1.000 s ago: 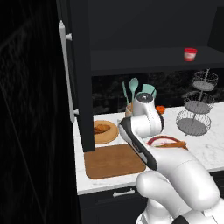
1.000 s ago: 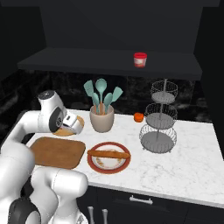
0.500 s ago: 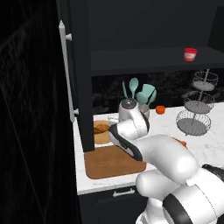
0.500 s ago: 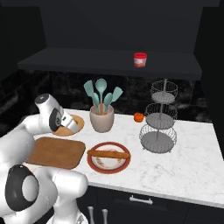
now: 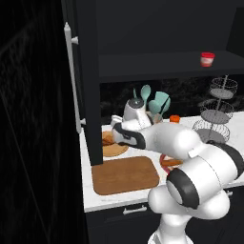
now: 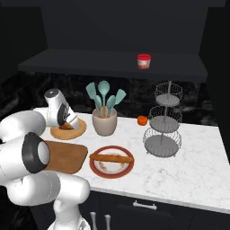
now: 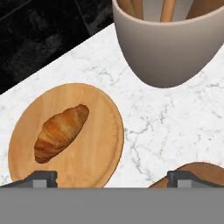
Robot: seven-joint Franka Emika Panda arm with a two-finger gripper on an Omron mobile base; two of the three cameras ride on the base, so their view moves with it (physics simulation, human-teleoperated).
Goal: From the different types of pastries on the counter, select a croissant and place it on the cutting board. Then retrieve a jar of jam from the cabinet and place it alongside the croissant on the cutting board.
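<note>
While the gripper (image 7: 112,179) hung over the counter (image 7: 175,118) with jaws wide apart and empty, the croissant (image 7: 60,132) lay on the round wooden plate (image 7: 100,148). Just beside it a beige crock (image 6: 104,124) held teal utensils (image 6: 104,94). A red-rimmed plate (image 6: 111,167) carried the baguette stick (image 6: 112,158). The cutting board (image 5: 125,174) looked bare. The jam jar (image 6: 143,61) sat on the cabinet shelf (image 6: 90,63), well apart.

The white arm (image 5: 190,157) is reaching forward and left, folding at its elbow, with the pincer (image 7: 111,177) pointing downward, its 2 fingertips (image 7: 41,178) standing wide apart, gripping nothing.
</note>
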